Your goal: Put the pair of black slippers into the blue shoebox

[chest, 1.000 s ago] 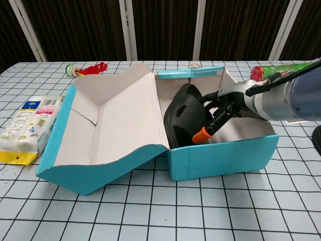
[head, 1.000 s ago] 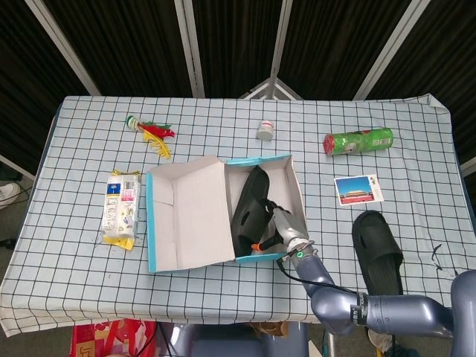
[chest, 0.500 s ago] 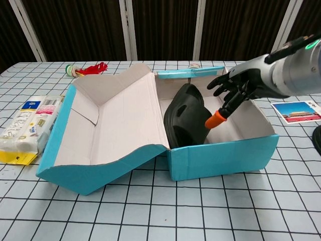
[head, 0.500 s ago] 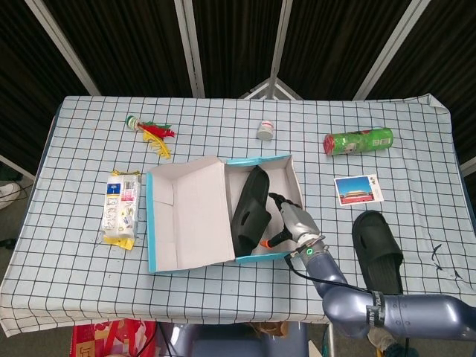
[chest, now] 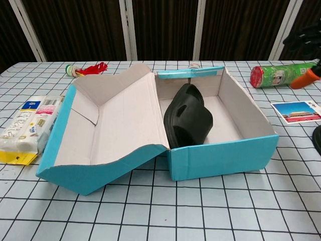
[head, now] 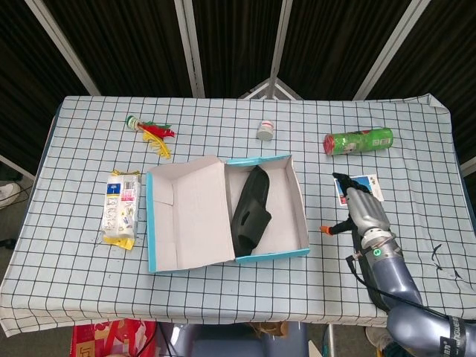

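The blue shoebox (head: 297, 223) (chest: 220, 155) lies open mid-table, its lid (head: 186, 216) folded out to the left. One black slipper (head: 251, 212) (chest: 188, 120) leans on its side inside the box against the lid-side wall. My right hand (head: 362, 212) (chest: 307, 40) hovers to the right of the box with its fingers spread, holding nothing. In the head view my right forearm hides the second slipper. In the chest view only a black edge of the second slipper (chest: 317, 139) shows at the right border. My left hand is out of sight.
A green can (head: 358, 140) (chest: 278, 75) lies at the back right. A postcard (chest: 296, 111) sits beneath my right hand. A small white jar (head: 265, 131) and a feathered toy (head: 149, 132) are at the back. A snack packet (head: 121, 207) lies left of the box.
My right hand has let go of the slipper, lifted out of the box and moved right, past the box's right wall. The slipper stays leaning inside.
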`<state>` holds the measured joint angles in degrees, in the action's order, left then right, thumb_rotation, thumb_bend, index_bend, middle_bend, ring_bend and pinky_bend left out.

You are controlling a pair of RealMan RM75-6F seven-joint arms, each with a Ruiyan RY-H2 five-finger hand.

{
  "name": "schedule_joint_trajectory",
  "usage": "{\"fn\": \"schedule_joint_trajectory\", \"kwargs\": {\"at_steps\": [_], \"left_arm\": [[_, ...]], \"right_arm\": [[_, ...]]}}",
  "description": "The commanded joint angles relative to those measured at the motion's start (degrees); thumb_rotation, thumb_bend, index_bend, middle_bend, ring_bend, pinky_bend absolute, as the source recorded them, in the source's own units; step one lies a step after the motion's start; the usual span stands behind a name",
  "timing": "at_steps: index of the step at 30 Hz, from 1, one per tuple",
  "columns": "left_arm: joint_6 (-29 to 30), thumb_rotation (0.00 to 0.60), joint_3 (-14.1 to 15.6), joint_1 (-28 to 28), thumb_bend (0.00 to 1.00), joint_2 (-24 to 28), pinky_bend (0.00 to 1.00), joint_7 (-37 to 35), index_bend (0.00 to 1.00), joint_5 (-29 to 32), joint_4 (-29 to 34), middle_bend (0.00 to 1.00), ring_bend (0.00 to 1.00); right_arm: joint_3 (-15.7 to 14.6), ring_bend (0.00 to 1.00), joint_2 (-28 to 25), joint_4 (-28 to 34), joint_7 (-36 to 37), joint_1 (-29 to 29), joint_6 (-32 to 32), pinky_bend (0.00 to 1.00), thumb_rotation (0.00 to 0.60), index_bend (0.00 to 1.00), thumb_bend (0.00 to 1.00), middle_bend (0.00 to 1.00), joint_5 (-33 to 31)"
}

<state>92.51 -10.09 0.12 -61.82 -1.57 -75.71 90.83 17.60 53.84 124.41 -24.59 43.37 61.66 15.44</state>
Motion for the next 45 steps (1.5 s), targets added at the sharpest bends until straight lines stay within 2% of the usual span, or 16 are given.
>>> {"fn": "schedule_joint_trajectory", "kwargs": {"at_steps": [1, 7, 15, 19, 26, 36, 45], "left_arm": [[-0.7, 0.6, -0.5, -0.1, 0.38, 0.0, 0.1, -1.5, 0.1, 0.7, -0.3, 0.0, 0.05], [0.4, 0.6, -1.4, -1.0, 0.38, -2.4, 0.1, 0.0, 0.1, 0.5, -3.2, 0.0, 0.03], [-1.2, 0.6, -2.1, -1.8, 0.29, -3.7, 0.1, 2.1, 0.1, 2.6, -4.6, 0.0, 0.02], [-1.7, 0.6, -2.9, -2.1, 0.25, -4.2, 0.1, 2.9, 0.1, 4.4, -5.5, 0.0, 0.02], [-1.6, 0.6, -3.1, -2.4, 0.25, -4.8, 0.1, 1.9, 0.09, 3.8, -6.9, 0.0, 0.02], [0.0, 0.6, -3.2, -1.6, 0.25, -4.3, 0.1, 2.5, 0.09, 3.5, -5.9, 0.0, 0.02], [1.6, 0.6, -3.3, -0.9, 0.25, -4.1, 0.1, 3.4, 0.09, 3.3, -5.0, 0.0, 0.02]], "right_arm": [[-7.4, 0.06, -2.7, -6.9, -5.1, -2.7, -4.3, 0.01, 0.6, 0.02, 0.02, 0.03, 7.9], [-12.4, 0.06, -2.1, -15.0, -7.0, -3.2, -9.3, 0.01, 0.6, 0.02, 0.02, 0.03, 13.0], [-16.1, 0.06, -2.4, -20.8, -8.5, -2.6, -13.8, 0.01, 0.6, 0.02, 0.02, 0.03, 16.9], [-17.8, 0.06, -3.2, -21.0, -7.8, -2.3, -17.6, 0.01, 0.6, 0.02, 0.02, 0.03, 16.9], [-20.6, 0.05, -2.4, -21.0, -9.2, -1.2, -18.0, 0.01, 0.6, 0.01, 0.02, 0.03, 16.3], [-22.9, 0.05, 3.9, -28.5, -9.1, 0.3, -19.8, 0.01, 0.6, 0.01, 0.02, 0.03, 14.9], [-25.4, 0.05, 7.0, -34.6, -9.2, 2.2, -23.3, 0.01, 0.6, 0.01, 0.02, 0.03, 13.3]]}}
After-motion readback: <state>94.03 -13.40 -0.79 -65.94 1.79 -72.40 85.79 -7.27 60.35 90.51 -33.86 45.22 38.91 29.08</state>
